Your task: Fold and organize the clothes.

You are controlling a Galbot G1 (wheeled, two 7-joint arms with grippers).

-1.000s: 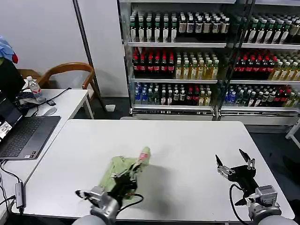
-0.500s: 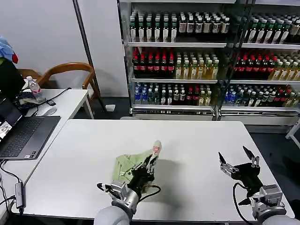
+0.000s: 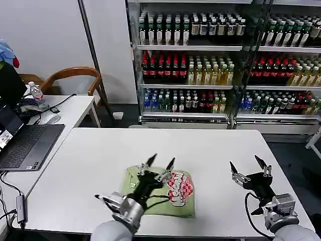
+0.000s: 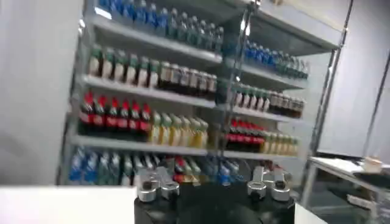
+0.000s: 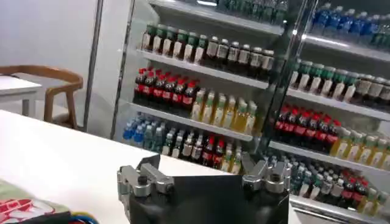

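Note:
The clothes are one light green polo shirt (image 3: 150, 198) lying folded flat on the white table (image 3: 215, 145), near its front edge. Its red-and-white print (image 3: 178, 189) faces up. My left gripper (image 3: 161, 161) hovers open well above the shirt, fingers spread and pointing up and away, holding nothing. My right gripper (image 3: 246, 164) is open and empty over bare table to the right of the shirt. In the right wrist view a corner of the shirt (image 5: 15, 206) with red print lies at the table's near side.
A side table on the left carries an open laptop (image 3: 25, 143), cables and a water bottle (image 3: 35, 93), with a wooden chair (image 3: 75, 75) behind it. Shelves of drink bottles (image 3: 210, 60) stand beyond the table's far edge.
My left gripper carried a lifted flap of the shirt to the right, let it go and now stands open above it. The shirt has settled flat with the print up. The right gripper barely moved.

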